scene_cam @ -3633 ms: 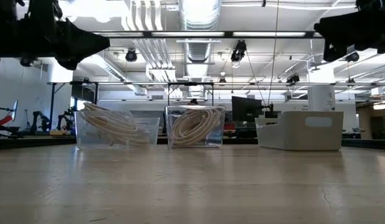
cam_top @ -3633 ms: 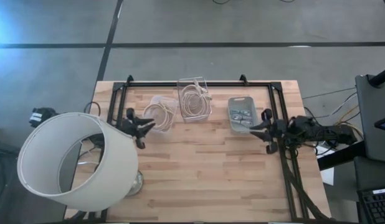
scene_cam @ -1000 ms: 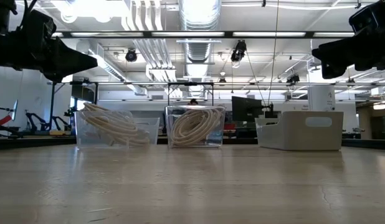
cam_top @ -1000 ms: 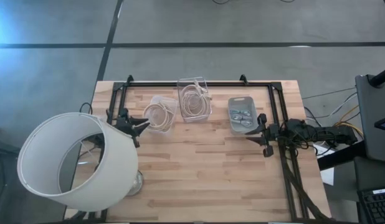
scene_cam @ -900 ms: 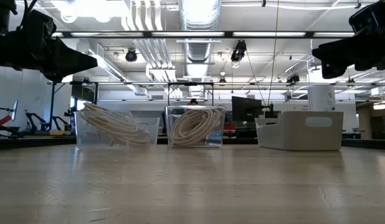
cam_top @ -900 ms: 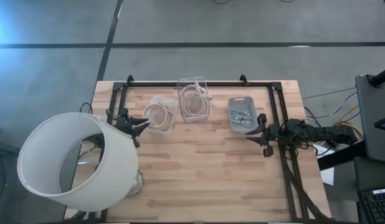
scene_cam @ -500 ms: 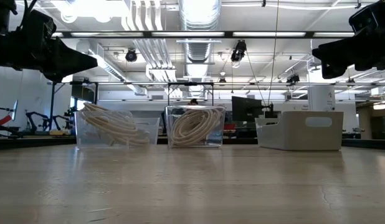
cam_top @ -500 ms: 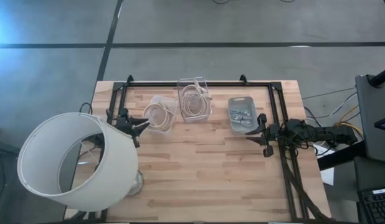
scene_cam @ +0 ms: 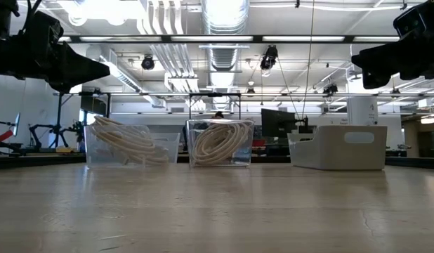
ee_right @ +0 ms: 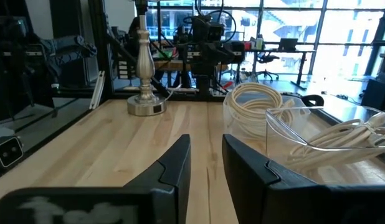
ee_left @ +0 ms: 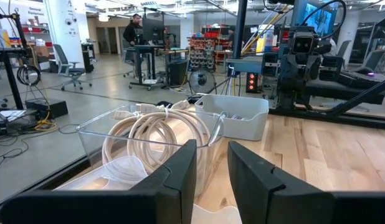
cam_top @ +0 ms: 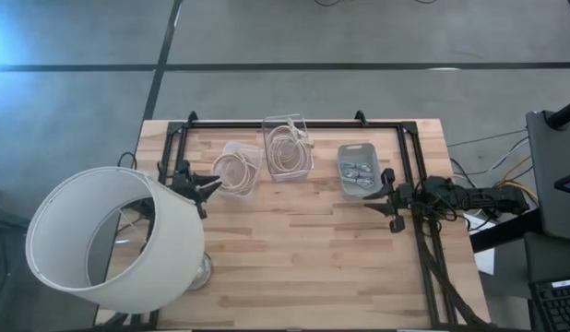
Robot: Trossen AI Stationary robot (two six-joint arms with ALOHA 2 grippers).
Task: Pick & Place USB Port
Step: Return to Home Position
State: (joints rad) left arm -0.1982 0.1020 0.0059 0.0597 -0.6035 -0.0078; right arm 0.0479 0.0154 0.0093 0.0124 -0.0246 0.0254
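Sorting looks done to me: the gray bin [cam_top: 358,148] has small coiled cables inside, probably the USB cables. Left gripper [ee_left: 211,144] hovers by the clear cable tub [cam_top: 255,159] and right gripper [ee_right: 205,138] sits beside the bin. Both are slightly parted and holding nothing. I'd guess the next move is just parking both arms.

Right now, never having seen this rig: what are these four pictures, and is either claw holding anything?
Two dark robot arms work at a wooden table. One picture looks straight down, one looks level across the tabletop, and two come from cameras on the wrists. The left gripper hovers by a clear bin of white cable; a second clear bin and a gray bin sit alongside. The right gripper hovers near the gray bin. Both are slightly open and empty. A lamp stands at left.
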